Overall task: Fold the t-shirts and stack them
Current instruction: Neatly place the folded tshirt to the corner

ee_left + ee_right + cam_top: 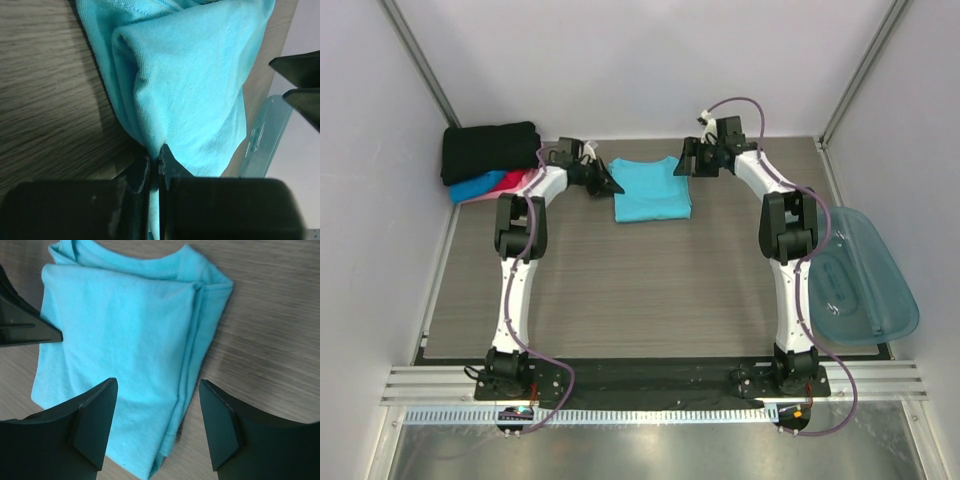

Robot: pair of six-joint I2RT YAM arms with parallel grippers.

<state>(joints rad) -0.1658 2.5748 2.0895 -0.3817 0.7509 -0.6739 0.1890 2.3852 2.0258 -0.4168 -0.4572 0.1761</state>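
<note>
The turquoise t-shirt [652,188] lies folded at the back middle of the table. My left gripper [606,184] is at its left edge, and in the left wrist view this gripper [159,161] is shut on a pinched fold of the turquoise t-shirt [190,85]. My right gripper [686,166] is at the shirt's far right corner. In the right wrist view it [157,385] stands open above the folded edge of the shirt [115,330], holding nothing. A black t-shirt [490,150] lies folded on blue [478,188] and pink-red [522,180] ones at the back left.
A translucent teal plastic tub [860,275] sits at the table's right edge, beside the right arm. White walls close the table at the back and on both sides. The shirt stack is close to the left of the left arm's wrist.
</note>
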